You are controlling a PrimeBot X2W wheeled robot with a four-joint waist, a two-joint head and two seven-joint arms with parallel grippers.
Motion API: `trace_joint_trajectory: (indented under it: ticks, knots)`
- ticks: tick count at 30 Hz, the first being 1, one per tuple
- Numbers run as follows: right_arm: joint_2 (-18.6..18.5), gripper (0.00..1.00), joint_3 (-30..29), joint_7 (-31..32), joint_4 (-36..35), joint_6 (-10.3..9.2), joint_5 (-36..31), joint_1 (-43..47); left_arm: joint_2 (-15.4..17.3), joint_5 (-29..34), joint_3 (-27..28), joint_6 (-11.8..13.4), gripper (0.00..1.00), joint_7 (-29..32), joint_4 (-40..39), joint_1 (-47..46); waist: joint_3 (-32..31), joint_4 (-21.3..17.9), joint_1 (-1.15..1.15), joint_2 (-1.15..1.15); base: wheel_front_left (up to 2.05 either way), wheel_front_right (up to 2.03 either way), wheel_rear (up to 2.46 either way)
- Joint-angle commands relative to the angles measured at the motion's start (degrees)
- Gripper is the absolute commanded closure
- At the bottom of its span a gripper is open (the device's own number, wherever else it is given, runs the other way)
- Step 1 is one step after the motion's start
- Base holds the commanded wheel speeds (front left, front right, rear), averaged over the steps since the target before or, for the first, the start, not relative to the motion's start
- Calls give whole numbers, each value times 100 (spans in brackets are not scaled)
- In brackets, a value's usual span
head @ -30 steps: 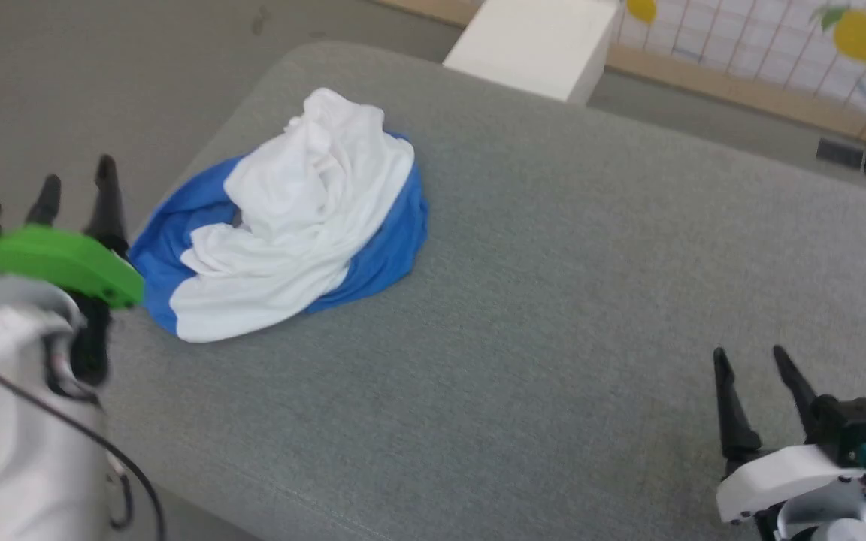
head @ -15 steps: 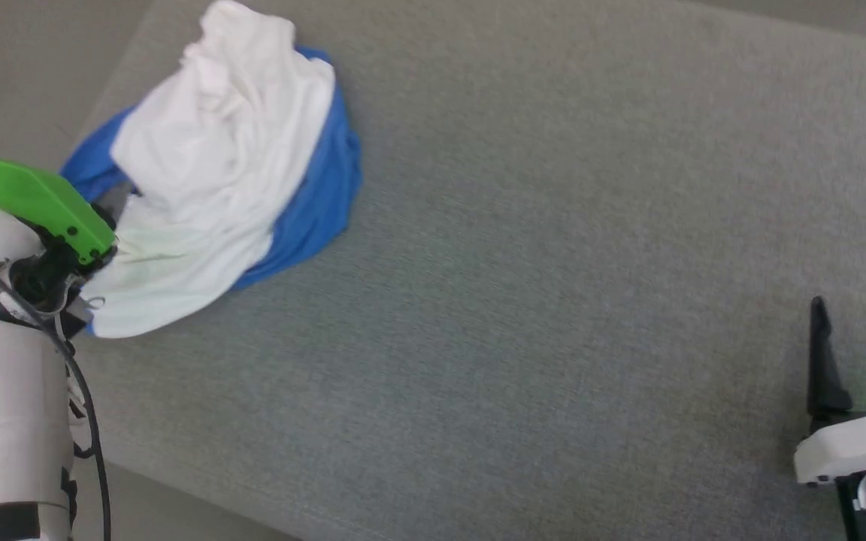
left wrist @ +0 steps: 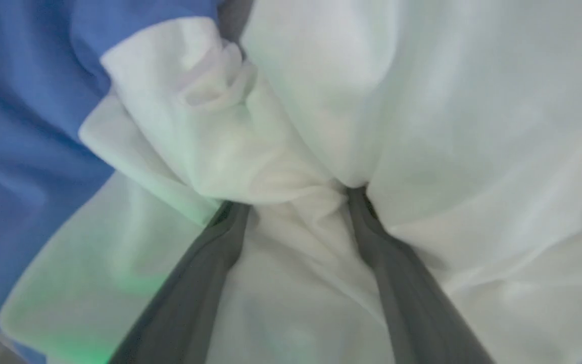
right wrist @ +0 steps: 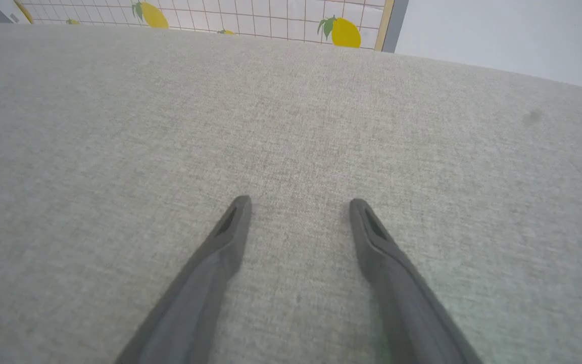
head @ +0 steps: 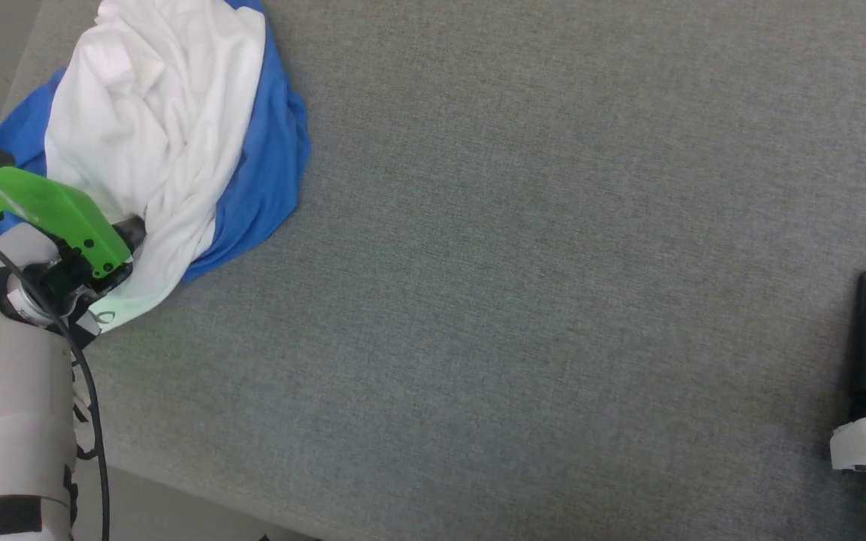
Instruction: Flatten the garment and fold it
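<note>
Bunched garment (head: 155,113) blocks the grey surface's (head: 516,263) left; elsewhere open.

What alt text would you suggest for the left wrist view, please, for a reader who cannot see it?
The left gripper, its two dark fingers spread open, sits in the crumpled garment, with white folds bunched between the fingers and covering their tips. The cloth is white across the middle and right, blue at the left.
</note>
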Motion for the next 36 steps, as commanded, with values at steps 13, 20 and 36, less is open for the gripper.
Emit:
trace_joint_trajectory:
  ticks: [13, 20, 36]
  knots:
    - [-22, 0, 165, -51, 478, -9, 84, 6, -256, 41, 335, -230, 100, -2424, -45, -83, -665, 170, 0, 0, 0, 0, 0]
    - [8, 0, 301, -358, 1124, -9, 306, -59, 50, 115, 427, -260, 100, -2919, -580, -760, -1417, -80, 0, 0, 0, 0, 0]
    - [11, 0, 628, -1048, 2692, -9, 870, -119, -117, 355, -477, -437, 100, -2420, -1747, -3028, -2646, -1195, 0, 0, 0, 0, 0]
